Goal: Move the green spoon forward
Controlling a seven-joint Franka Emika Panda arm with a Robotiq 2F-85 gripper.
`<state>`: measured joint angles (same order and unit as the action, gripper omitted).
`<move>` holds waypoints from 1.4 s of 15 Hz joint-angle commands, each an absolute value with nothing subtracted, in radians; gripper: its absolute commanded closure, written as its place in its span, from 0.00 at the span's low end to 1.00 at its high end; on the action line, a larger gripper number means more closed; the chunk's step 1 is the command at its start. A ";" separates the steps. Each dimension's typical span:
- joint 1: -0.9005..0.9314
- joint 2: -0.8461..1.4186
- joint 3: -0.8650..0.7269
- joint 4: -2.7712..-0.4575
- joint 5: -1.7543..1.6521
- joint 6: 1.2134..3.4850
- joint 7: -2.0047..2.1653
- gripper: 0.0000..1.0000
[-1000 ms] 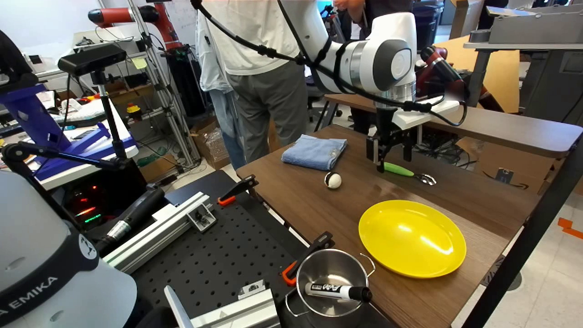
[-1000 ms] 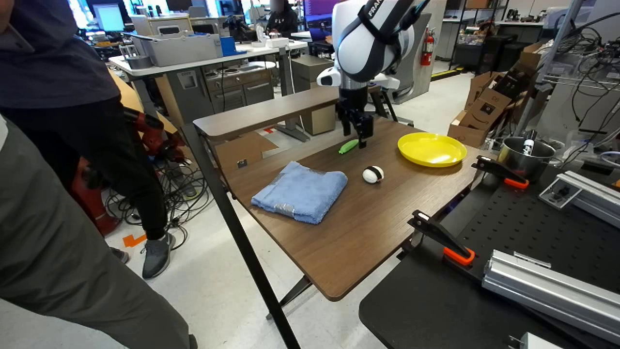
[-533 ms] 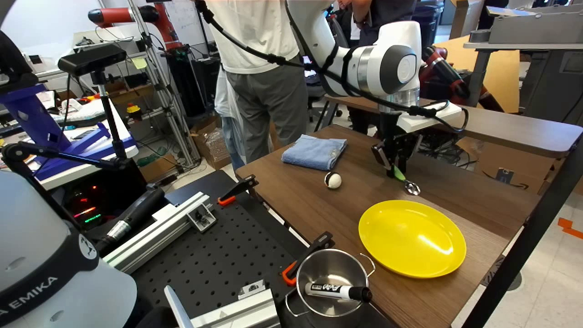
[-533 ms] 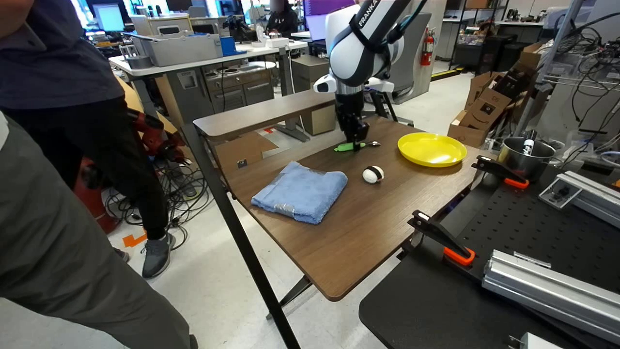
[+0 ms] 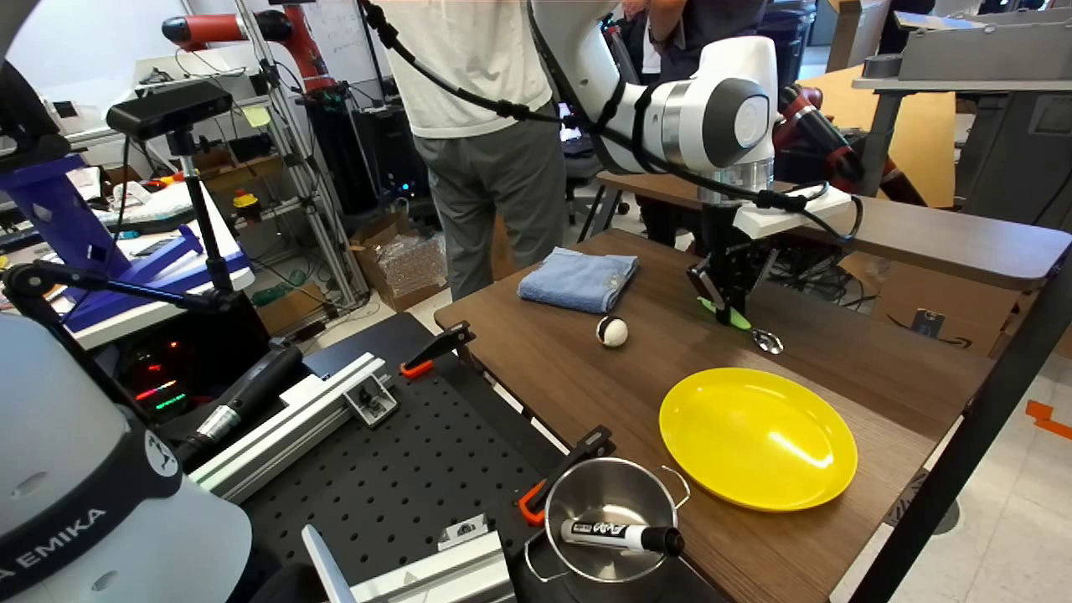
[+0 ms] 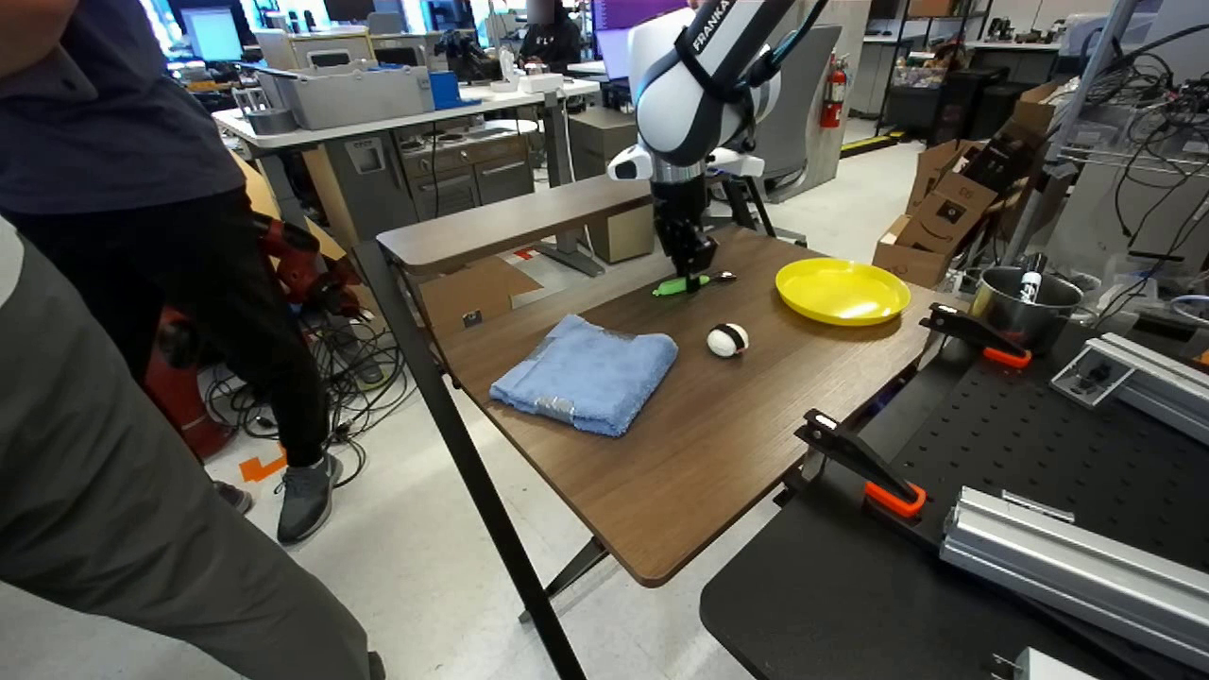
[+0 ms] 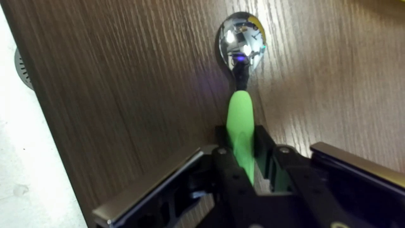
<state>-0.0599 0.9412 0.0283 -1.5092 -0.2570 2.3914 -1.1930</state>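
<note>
In an exterior view, the pot [image 5: 578, 496] stood at the near end, a marker [image 5: 607, 534] in it. Past it, to the right, the plate [image 5: 754, 435] lay on the table [image 5: 569, 377]. Farther off, left of the plate, sat the ball [image 5: 613, 332]. Just beyond the plate's far rim was the spoon [image 5: 742, 321], metal head toward it. Wrist view: gripper [image 7: 240, 135] was clamped on the green handle; whether lifted, I could not tell. Towel [image 5: 576, 280], folded, lay farthest, at left.
</note>
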 commanded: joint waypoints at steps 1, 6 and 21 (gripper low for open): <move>-0.062 0.935 0.037 -1.525 -0.284 2.366 -1.236 0.94; -0.049 0.846 0.029 -1.654 -0.324 2.415 -1.234 0.94; 0.091 0.513 0.031 -2.149 -0.510 2.537 -1.133 0.94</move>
<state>0.0591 0.5671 0.0389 -2.0683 -0.4430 2.4930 -1.1800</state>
